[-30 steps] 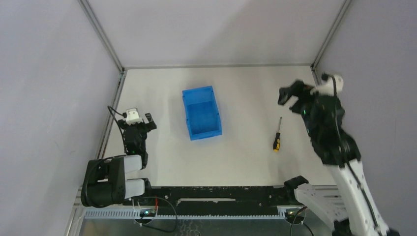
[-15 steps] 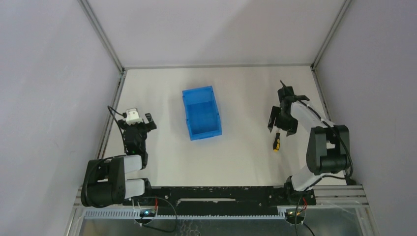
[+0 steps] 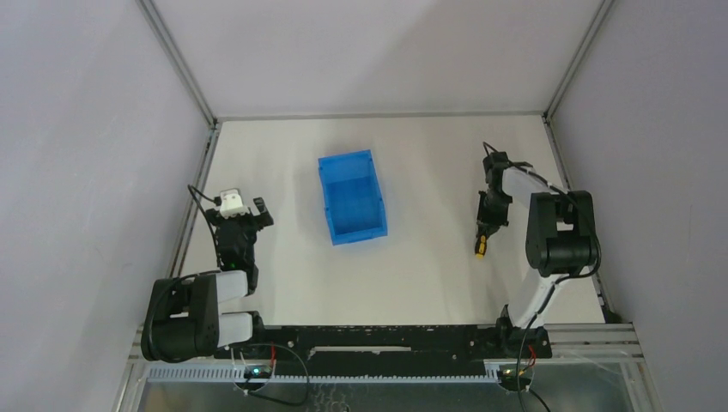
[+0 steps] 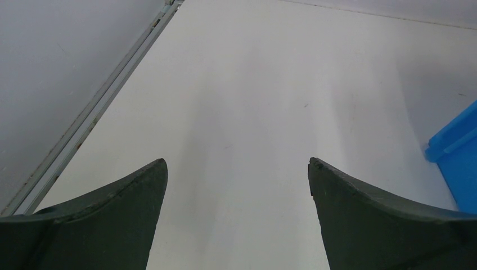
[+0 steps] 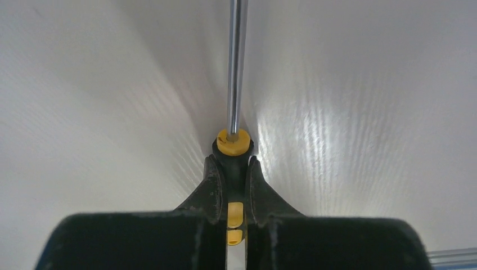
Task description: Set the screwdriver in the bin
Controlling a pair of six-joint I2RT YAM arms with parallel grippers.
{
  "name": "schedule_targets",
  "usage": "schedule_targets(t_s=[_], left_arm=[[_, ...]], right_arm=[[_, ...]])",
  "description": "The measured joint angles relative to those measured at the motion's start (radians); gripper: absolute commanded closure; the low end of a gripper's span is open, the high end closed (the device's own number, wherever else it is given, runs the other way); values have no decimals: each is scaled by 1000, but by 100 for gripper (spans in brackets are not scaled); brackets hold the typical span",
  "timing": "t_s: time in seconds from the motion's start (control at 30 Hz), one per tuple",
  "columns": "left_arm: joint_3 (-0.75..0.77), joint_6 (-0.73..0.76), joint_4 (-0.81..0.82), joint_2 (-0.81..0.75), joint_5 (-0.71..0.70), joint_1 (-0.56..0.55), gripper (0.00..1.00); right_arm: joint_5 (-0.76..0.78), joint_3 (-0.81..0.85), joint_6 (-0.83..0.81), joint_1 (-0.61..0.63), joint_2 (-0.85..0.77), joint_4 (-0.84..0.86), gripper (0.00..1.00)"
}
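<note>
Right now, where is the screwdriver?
Top view: the screwdriver sits right of the bin, on the right side, its handle pinched in the right gripper.

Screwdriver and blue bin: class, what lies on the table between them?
Nothing. In the top external view only bare white table separates the bin from the screwdriver, which the right gripper clamps.

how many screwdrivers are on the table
1. The small yellow-and-black-handled screwdriver lies right of the bright blue plastic bin, its handle pinched by the right gripper. None appears hidden.
</note>
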Motion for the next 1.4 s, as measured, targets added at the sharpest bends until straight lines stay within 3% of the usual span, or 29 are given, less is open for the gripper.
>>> schedule_targets(t_s=[0.17,0.33,0.5,0.7,0.83,1.03,1.17,1.4], left_arm=[[0,0,0,0,0,0,0],[0,0,0,0,0,0,0],[0,0,0,0,0,0,0],[0,0,0,0,0,0,0],[0,0,0,0,0,0,0],[0,0,0,0,0,0,0],[0,0,0,0,0,0,0],[0,0,0,0,0,0,0]], right_arm=[[72,215,-12,-5,38,-87,100],[144,536,-4,-22,37,-175,100],[169,623,32,23,34,-227,100],[134,729,90,316,98,-280,100],[98,940,104,555,207,-280,100],[96,1236,90,787,371,-288,100],[117,1242,71,816,398,-284,100],[185,1024,26,816,411,-179,100]])
